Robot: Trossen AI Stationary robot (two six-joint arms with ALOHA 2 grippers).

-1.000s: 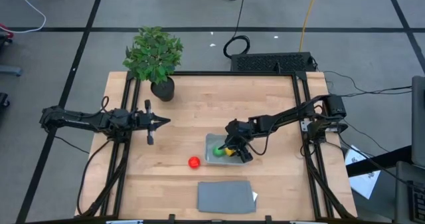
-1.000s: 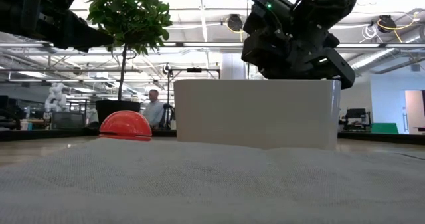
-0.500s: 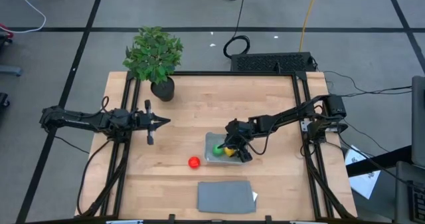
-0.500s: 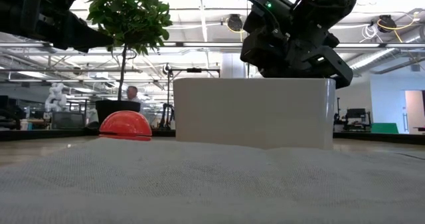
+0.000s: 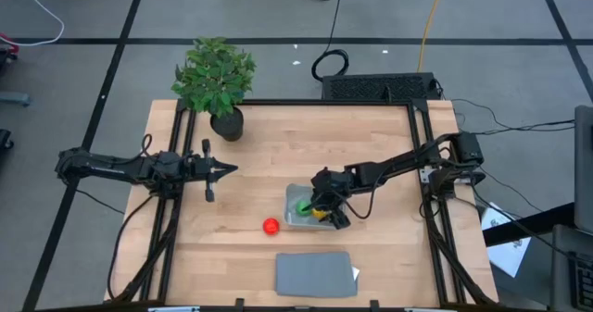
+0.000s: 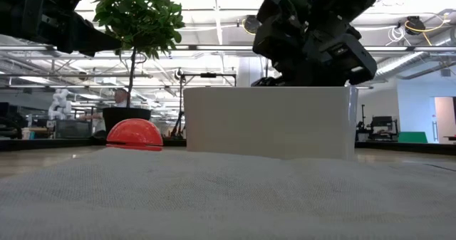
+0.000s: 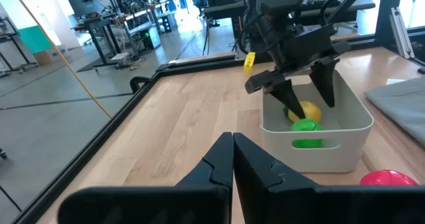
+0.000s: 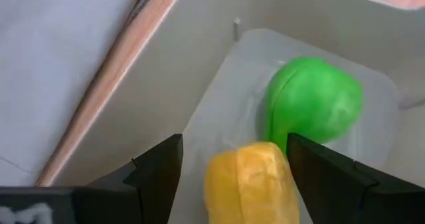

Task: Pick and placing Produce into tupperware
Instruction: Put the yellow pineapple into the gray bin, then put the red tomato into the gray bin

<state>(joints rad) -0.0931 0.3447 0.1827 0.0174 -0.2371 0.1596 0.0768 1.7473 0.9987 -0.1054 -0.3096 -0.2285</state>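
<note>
Yellow produce (image 8: pixel 249 181) between right gripper (image 8: pixel 232 164) fingers, inside tupperware (image 5: pixel 295 218).

Produce, three: green ball (image 5: pixel 303 205), yellow piece (image 5: pixel 318 212), red ball (image 5: pixel 270 226). Tub (image 5: pixel 295 218), one. Grey cloth, one. Potted plant (image 5: pixel 216 79), one.
</note>
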